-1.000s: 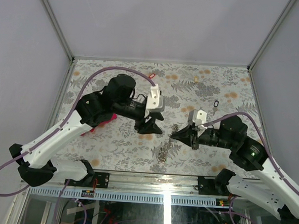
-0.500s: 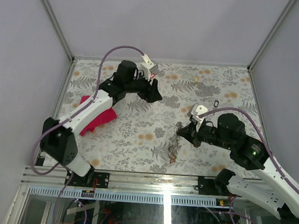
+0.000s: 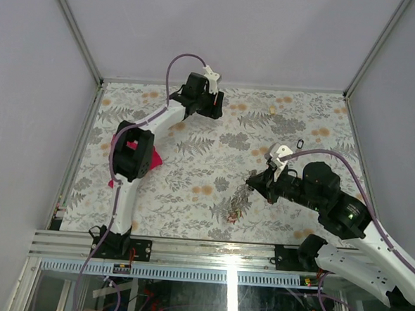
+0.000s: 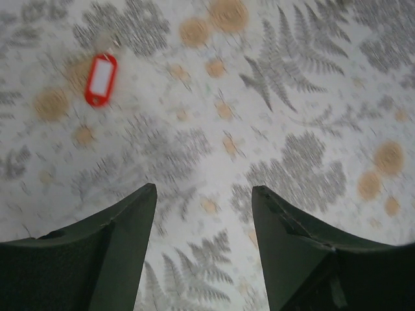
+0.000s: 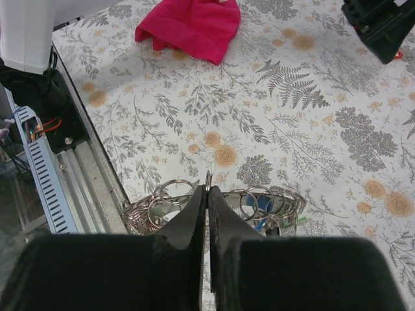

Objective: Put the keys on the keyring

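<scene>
My right gripper is shut on the thin grey keyring and holds its edge between the fingertips. Several keys on small split rings, with blue and green tags, hang from it in a bunch low over the table. My left gripper is open and empty at the far back of the table. In the left wrist view its gripper sits above bare cloth, and a red-tagged key lies ahead to the upper left. A cream-tagged key and a black-tagged key lie loose.
A magenta cloth lies at the left, partly under the left arm, and also shows in the right wrist view. The table's metal front rail runs close beside the hanging keys. Grey walls enclose the table.
The left arm has swung from the table's middle out to the far back edge, near the red-tagged key. The right gripper stays shut on the keyring, which has shifted slightly.
</scene>
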Controlling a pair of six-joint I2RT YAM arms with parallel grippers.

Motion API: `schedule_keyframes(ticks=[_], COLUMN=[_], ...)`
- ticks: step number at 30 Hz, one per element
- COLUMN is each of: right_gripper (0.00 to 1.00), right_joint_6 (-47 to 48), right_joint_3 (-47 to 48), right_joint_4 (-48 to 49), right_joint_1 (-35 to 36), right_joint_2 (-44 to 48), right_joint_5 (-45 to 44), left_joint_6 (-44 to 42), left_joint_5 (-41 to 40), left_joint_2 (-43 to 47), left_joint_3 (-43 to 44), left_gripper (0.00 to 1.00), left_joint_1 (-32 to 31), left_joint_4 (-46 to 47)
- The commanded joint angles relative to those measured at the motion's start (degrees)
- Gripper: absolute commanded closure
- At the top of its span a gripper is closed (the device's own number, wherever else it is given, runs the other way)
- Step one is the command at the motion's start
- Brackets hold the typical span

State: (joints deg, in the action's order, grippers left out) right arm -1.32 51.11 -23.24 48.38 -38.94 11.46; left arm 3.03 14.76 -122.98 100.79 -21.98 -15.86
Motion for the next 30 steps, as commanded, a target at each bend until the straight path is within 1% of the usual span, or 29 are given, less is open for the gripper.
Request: schedule_keyframes(ticks=[1, 5, 11, 17, 25, 30], right_gripper=[0.99, 0.99, 0.99, 1.0, 1.0, 1.0], right_joint_6=[-3.17, -3.89, -4.61, -5.37, -6.02, -6.06], right_joint_3=[1.2, 1.23, 1.69, 1.73, 1.45, 1.45], right_joint_4=[6.97, 7.09, 5.97, 5.24, 5.14, 5.05], right_joint_1=[0.39, 0.34, 0.3, 0.39, 0.32, 0.36], right_joint_2=[0.36, 0.02, -1.09, -1.15, -1.22, -1.55], right_joint_5=[-1.19, -1.74, -1.79, -3.03, -3.71, -3.89], left_joint_6=[-3.56, -4.94, -6.94, -6.64, -6.57, -7.31], left_joint_5=[-4.48, -5.78, -6.83, -6.46, -5.61, -4.85], left_joint_2=[-8.14, -15.58, -22.72, -28.19, -31.33, -33.02], left_joint_3=[11.56, 20.24, 26.85, 32.57, 35.18, 36.32], left_gripper=[0.38, 0.37, 0.36, 0.36, 0.37, 0.41], left_joint_1=[1.59, 3.01, 4.64, 5.45, 5.43, 5.45], left_joint_4=[0.4, -1.06, 1.42, 4.94, 8.66, 9.02])
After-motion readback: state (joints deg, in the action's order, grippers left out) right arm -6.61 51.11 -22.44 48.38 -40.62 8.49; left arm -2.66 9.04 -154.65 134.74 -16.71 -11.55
